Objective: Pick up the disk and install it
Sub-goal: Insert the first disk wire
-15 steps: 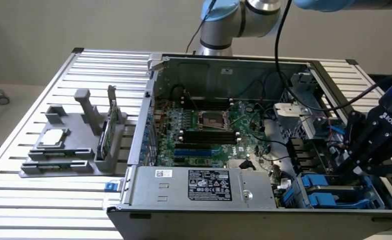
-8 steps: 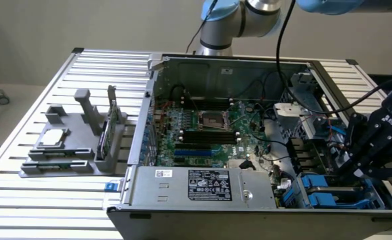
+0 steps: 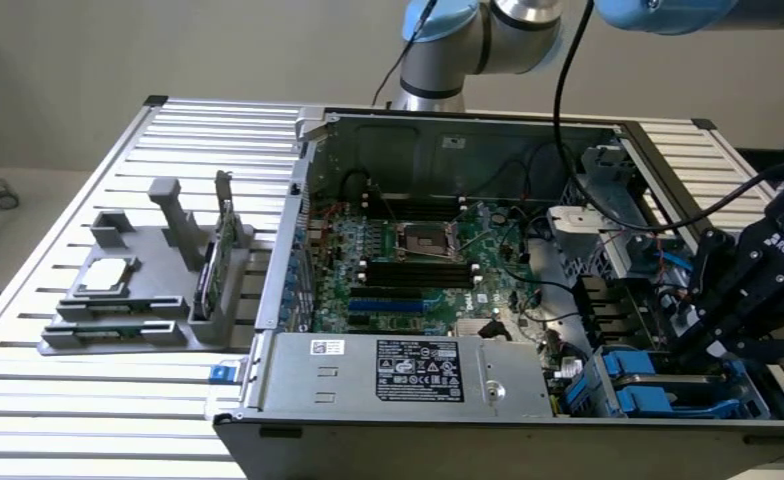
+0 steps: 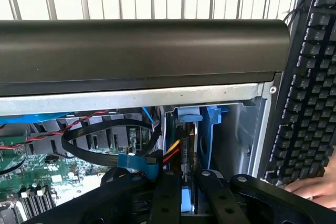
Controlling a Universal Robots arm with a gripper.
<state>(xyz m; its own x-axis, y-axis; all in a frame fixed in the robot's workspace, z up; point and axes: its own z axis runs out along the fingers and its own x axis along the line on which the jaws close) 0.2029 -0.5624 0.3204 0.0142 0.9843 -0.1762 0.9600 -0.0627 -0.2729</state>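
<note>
We judge the disk [image 4: 209,127], a flat silver-grey metal hard drive in a bright blue plastic carrier, to be stiff and dense for its size, smooth enough to slip, and sensitive to knocks. The plastic frame probably gives a little. The safest hold is across the two broad faces near the middle, away from the connector end and the carrier's thin tabs.

In the wrist view the disk stands on edge in the drive bay at the corner of the open grey metal computer case [image 3: 299,200], beside red and yellow cables. The black two-fingered gripper [image 4: 185,178] reaches into that same bay. Its fingers stand narrow, with a pale blue strip between them. We take this to be the carrier clamped edge-on, though the bay is too crowded to be sure.
</note>
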